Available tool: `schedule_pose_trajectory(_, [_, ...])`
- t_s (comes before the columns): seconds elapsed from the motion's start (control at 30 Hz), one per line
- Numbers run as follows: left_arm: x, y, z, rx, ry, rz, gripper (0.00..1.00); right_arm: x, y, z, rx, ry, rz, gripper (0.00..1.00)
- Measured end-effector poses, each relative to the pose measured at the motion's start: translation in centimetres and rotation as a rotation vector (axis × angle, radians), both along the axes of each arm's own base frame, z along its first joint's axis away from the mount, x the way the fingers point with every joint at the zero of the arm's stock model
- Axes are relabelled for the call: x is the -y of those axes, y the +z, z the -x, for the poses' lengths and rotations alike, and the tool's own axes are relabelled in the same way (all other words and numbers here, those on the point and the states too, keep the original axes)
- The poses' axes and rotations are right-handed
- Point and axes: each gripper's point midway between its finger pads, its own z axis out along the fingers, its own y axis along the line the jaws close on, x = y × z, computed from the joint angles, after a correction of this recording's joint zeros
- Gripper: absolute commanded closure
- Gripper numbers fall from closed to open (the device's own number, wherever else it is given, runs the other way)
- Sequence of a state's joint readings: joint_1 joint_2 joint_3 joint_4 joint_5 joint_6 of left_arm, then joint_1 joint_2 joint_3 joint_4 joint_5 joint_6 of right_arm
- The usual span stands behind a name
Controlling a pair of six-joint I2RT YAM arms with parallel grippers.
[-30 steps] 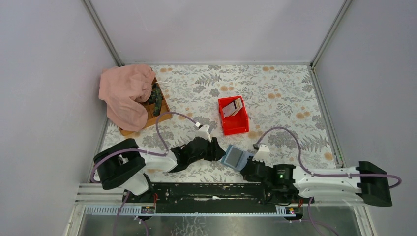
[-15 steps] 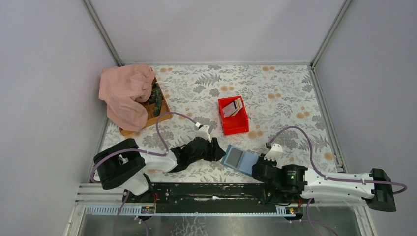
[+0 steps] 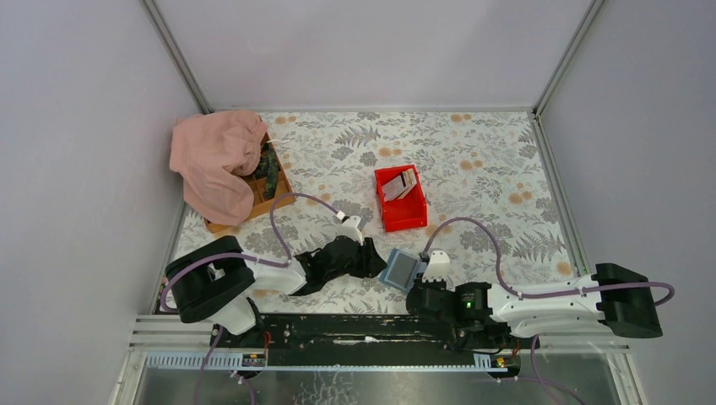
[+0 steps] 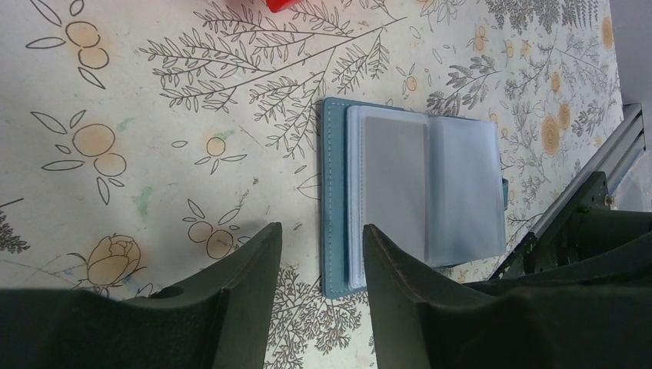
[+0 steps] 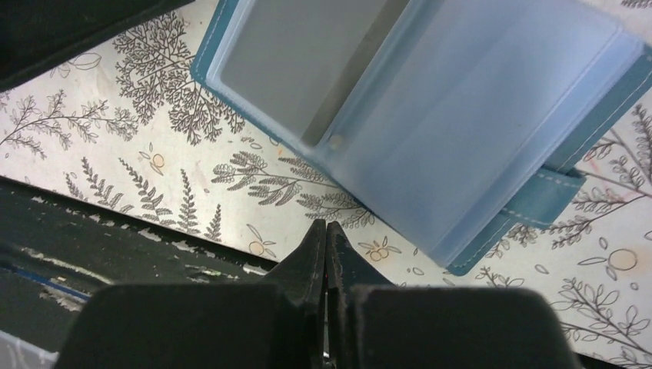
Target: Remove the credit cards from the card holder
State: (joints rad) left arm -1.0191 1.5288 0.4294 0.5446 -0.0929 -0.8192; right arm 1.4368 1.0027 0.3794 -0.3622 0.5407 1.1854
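Note:
The blue card holder point(image 3: 402, 270) lies open on the floral table between my two grippers, its clear sleeves showing. One grey credit card point(image 4: 394, 184) sits inside a sleeve point(image 5: 307, 54). In the left wrist view the card holder point(image 4: 334, 192) has its stitched left edge in line with the gap of my left gripper point(image 4: 321, 228), which is open and touches nothing that I can see. My right gripper point(image 5: 327, 224) is shut and empty, just short of the card holder's point(image 5: 530, 204) near edge and strap. Other credit cards point(image 3: 404, 182) stand in the red bin point(image 3: 403, 217).
A pink cloth point(image 3: 216, 159) drapes over a wooden box point(image 3: 275, 187) at the back left. The black mounting rail point(image 3: 363, 325) runs along the near table edge, close under my right gripper. Grey walls enclose the table on three sides.
My right arm swung out to the right, then back left toward the card holder. The holder's right flap lay flat half a second ago and is now partly under the right wrist. The left arm stayed put.

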Motion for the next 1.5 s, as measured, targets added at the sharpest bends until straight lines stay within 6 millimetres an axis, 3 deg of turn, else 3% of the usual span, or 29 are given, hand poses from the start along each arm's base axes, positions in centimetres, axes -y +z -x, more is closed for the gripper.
schedule_pose_trajectory(0.17, [-0.1,0.1,0.0,0.003,0.0,0.002,0.5,0.0,0.2,0.8,-0.031,-0.021,-0.034,1.0])
schedule_pose_trajectory(0.43, [-0.1,0.1,0.1,0.004,-0.001,0.002,0.49,3.9,-0.7,1.0,-0.066,-0.139,0.051,1.0])
schedule_pose_trajectory(0.77, [-0.8,-0.3,0.2,-0.001,0.005,-0.006,0.5,6.0,0.7,-0.3,-0.016,-0.24,-0.001,1.0])
schedule_pose_trajectory(0.97, [-1.0,0.3,0.3,0.008,0.006,0.008,0.5,7.5,0.3,-1.7,0.008,-0.295,0.071,1.0])
schedule_pose_trajectory(1.2, [-1.1,1.3,0.3,0.025,0.008,0.032,0.5,7.6,1.0,-3.5,0.044,-0.312,0.06,1.0])
schedule_pose_trajectory(1.4, [-1.2,1.6,0.2,0.028,0.009,0.041,0.5,6.2,4.0,-4.2,0.09,-0.243,0.02,1.0])
schedule_pose_trajectory(1.5, [-1.0,1.7,0.3,0.028,0.003,0.053,0.5,5.8,4.6,-4.5,0.113,-0.213,0.011,1.0])
